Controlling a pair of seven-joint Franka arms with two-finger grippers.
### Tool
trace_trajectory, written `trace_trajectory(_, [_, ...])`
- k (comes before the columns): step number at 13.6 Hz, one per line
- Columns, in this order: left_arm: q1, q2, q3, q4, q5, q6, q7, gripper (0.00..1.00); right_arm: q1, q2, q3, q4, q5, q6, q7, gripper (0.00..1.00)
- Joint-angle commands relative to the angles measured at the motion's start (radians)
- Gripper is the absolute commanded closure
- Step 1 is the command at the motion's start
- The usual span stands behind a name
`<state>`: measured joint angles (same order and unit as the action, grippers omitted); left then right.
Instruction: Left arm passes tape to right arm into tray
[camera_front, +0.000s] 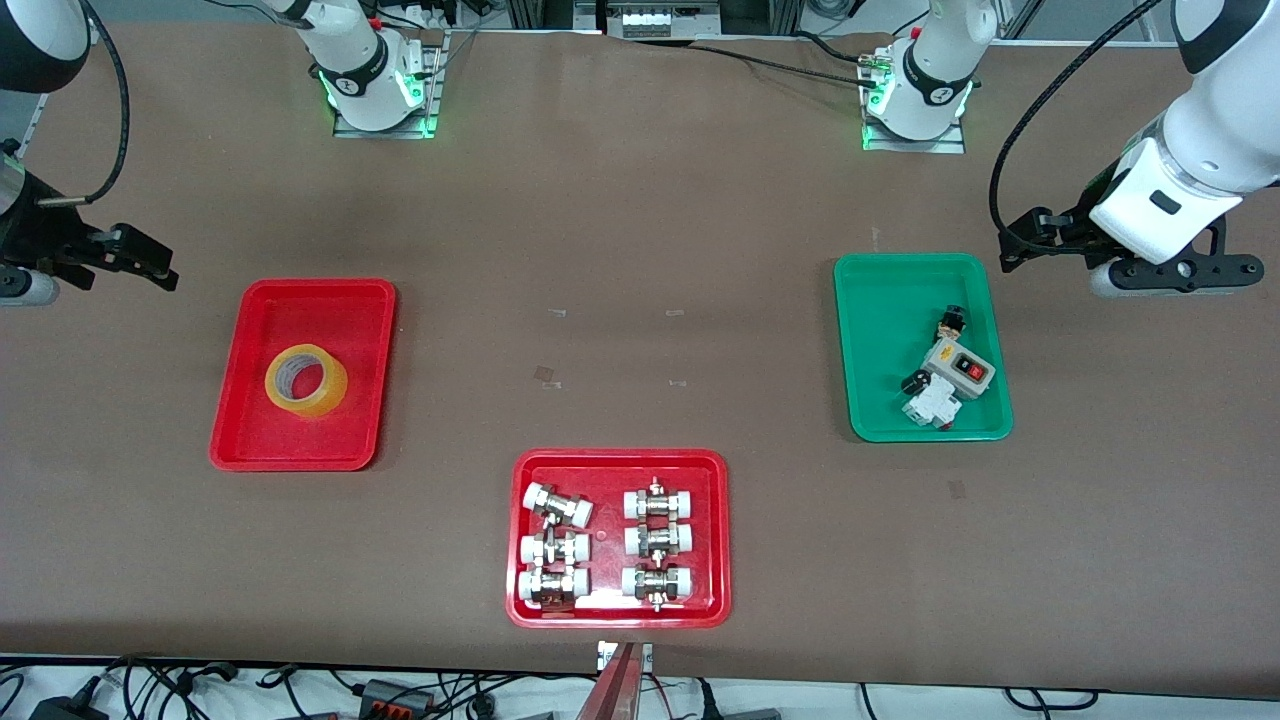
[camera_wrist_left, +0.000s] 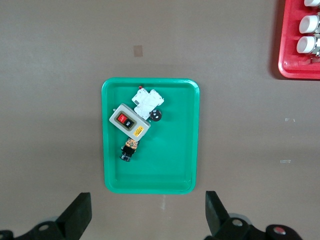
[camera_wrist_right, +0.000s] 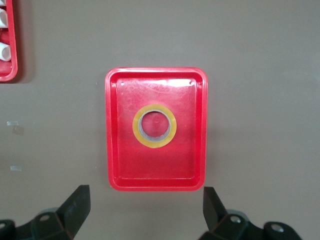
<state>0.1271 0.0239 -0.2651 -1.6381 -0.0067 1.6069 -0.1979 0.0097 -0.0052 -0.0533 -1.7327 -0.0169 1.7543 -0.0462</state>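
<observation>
Tape (camera_front: 306, 381) lies flat in the plain red tray (camera_front: 235, 400), roughly centred, at the right arm's end of the table; task looks finished, judging by that; roll is likely light and stiff, smooth outer band probably a bit slippery, so best hold would be one finger through the wide hole and one on the outer wall; ring-shaped, translucent yellow, greyish inner core, tray floor visible through the hole (camera_wrist_right: 154, 125); right gripper (camera_wrist_right: 145, 212) hangs high over bare table beside the tray, fingers spread wide, holding nothing; left gripper (camera_wrist_left: 148, 215) hangs over bare table beside the green tray (camera_front: 870, 330) of electrical parts, fingers wide apart, empty; left arm appears to be waiting, right arm is moving; red tray of metal fittings (camera_front: 520, 540) sits nearest the front camera, mid-table.
</observation>
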Motion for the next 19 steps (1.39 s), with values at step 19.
trace_trajectory(19, [0.006, -0.007, -0.003, 0.008, 0.008, -0.008, 0.02, 0.0, -0.011, -0.052, 0.01, -0.011, 0.003, -0.064, -0.001, 0.0])
